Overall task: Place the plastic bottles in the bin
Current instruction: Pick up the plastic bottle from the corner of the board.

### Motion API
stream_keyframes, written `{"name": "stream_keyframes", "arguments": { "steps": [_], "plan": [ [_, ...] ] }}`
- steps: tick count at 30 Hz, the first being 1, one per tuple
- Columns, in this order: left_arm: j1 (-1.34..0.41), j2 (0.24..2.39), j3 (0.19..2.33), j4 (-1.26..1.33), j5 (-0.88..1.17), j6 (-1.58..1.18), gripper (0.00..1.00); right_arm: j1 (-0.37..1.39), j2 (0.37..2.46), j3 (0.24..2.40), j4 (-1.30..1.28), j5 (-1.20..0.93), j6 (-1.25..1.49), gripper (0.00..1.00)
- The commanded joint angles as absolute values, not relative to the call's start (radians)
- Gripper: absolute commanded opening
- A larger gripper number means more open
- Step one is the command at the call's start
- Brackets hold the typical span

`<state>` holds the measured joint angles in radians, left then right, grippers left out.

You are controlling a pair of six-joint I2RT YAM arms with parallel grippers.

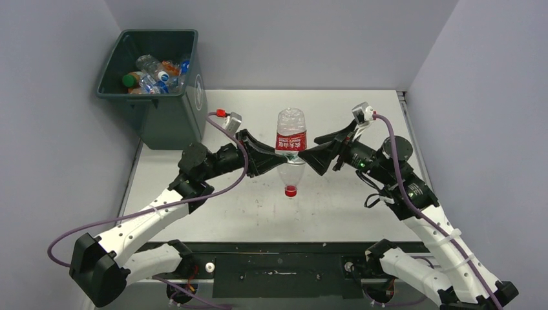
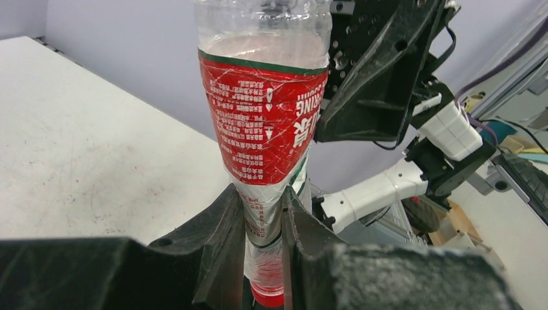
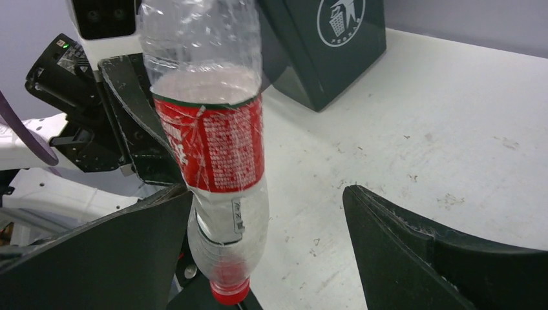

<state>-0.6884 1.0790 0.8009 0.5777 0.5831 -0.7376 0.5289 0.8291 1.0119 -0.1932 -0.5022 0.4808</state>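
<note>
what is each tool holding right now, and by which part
The left tool pinches the upside-down red-label bottle at its squeezed part just under the red label. The right tool stands open, holding nothing.

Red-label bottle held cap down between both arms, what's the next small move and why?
Probably pull the right end effector back. The left end effector is shut on the bottle just under its label, the right one's fingers stand open around it, and the bin lies far left.
</note>
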Motion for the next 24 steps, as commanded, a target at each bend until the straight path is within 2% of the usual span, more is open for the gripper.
{"name": "stream_keyframes", "arguments": {
  "steps": [1,6,9,14,15,18,20,21,22,24],
  "plan": [
    [-0.704,1.058,0.802,0.502,0.669,-0.672,0.0,0.52,0.872,1.053,-0.024,-0.613,0.553,0.9],
    [-0.717,1.05,0.799,0.486,0.677,-0.657,0.0,0.52,0.939,1.046,0.102,-0.723,0.631,0.9],
    [-0.732,1.043,0.799,0.486,0.665,-0.656,0.0,0.522,0.971,1.043,0.124,-0.746,0.653,0.97],
    [-0.759,1.013,0.801,0.455,0.543,-0.643,0.02,0.525,0.959,0.995,0.214,-0.75,0.691,0.53],
    [-0.764,1.007,0.801,0.448,0.524,-0.636,0.11,0.525,0.955,0.992,0.226,-0.749,0.697,0.47],
    [-0.776,0.979,0.771,0.483,0.473,-0.626,0.51,0.526,0.946,0.983,0.272,-0.744,0.727,0.37],
    [-0.78,0.942,0.713,0.542,0.384,-0.632,0.68,0.526,0.93,0.96,0.33,-0.731,0.754,0.34],
    [-0.782,0.91,0.671,0.585,0.336,-0.647,0.92,0.526,0.916,0.942,0.362,-0.717,0.762,0.33],
    [-0.782,0.884,0.63,0.63,0.3,-0.661,0.98,0.527,0.898,0.918,0.404,-0.701,0.777,0.32],
    [-0.781,0.834,0.553,0.686,0.257,-0.673,0.96,0.527,0.855,0.865,0.487,-0.662,0.803,0.31]
  ]
}}
